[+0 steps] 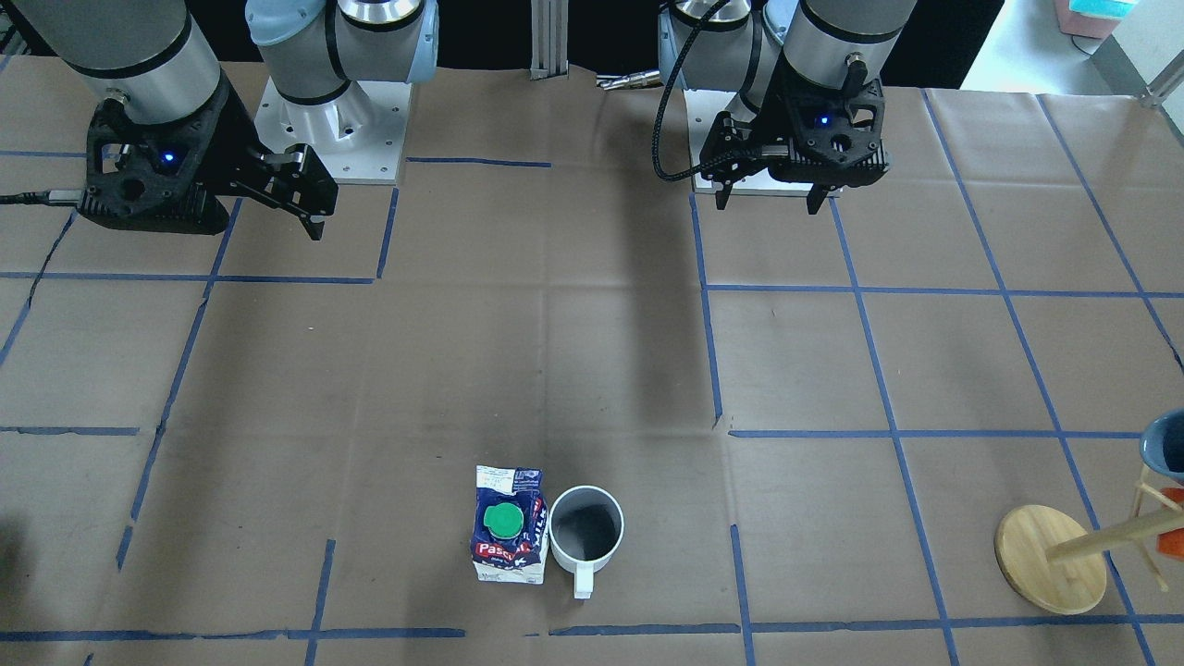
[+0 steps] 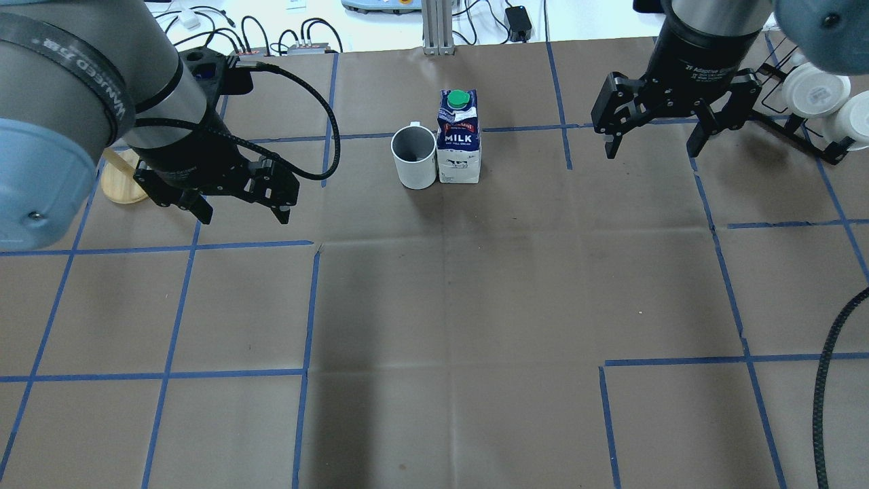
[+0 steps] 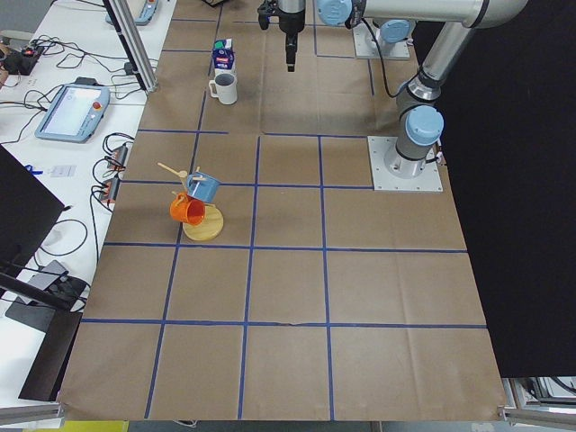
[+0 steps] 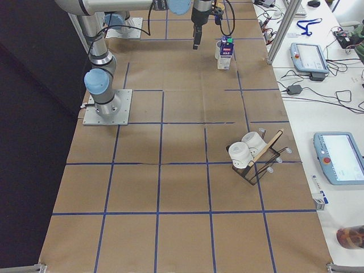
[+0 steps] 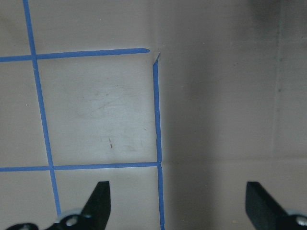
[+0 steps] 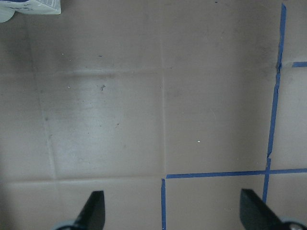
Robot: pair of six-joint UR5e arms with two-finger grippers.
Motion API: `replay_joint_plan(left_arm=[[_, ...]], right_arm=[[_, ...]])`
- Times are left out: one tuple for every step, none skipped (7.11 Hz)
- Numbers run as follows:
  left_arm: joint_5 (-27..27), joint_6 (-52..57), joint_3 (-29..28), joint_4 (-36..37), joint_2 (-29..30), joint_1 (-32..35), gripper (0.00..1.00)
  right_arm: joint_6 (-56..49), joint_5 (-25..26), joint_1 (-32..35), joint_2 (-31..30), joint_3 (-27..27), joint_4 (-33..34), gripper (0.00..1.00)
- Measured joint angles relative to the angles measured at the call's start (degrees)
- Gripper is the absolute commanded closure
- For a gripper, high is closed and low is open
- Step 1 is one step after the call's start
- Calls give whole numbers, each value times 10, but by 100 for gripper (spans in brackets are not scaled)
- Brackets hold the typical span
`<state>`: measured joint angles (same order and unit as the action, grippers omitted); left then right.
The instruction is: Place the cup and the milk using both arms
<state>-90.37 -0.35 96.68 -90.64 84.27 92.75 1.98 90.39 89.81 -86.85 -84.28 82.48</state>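
White ceramic cup [image 2: 414,157] stands upright just beside the blue-and-white milk carton [image 2: 459,138], at the far middle of the brown worktop [image 2: 475,305]. The left tool [image 2: 244,216] and the right tool [image 2: 652,151] hang well apart from both, jaws spread, empty.

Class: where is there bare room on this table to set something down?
Bare: the broad paper on the robot's side of the cup and milk, between the left gripper and right gripper. Crowded: around that pair, and at the table ends by the mug tree and cup rack.
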Motion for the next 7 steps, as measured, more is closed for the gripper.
replay_joint_plan(left_arm=[[0, 0, 0, 0, 0, 0, 0], [0, 0, 0, 0, 0, 0, 0], [0, 0, 0, 0, 0, 0, 0], [-1, 0, 0, -1, 0, 0, 0], [-1, 0, 1, -1, 0, 0, 0], [-1, 0, 1, -1, 0, 0, 0], [-1, 0, 1, -1, 0, 0, 0]], right_arm=[[1, 2, 1, 1, -2, 12, 0], [1, 3, 1, 3, -5, 18, 0], [1, 3, 1, 5, -8, 21, 0], [1, 2, 1, 6, -10, 22, 0], [1, 0, 1, 7, -10, 22, 0], [1, -1, 1, 7, -10, 21, 0], [0, -2, 1, 7, -11, 21, 0]])
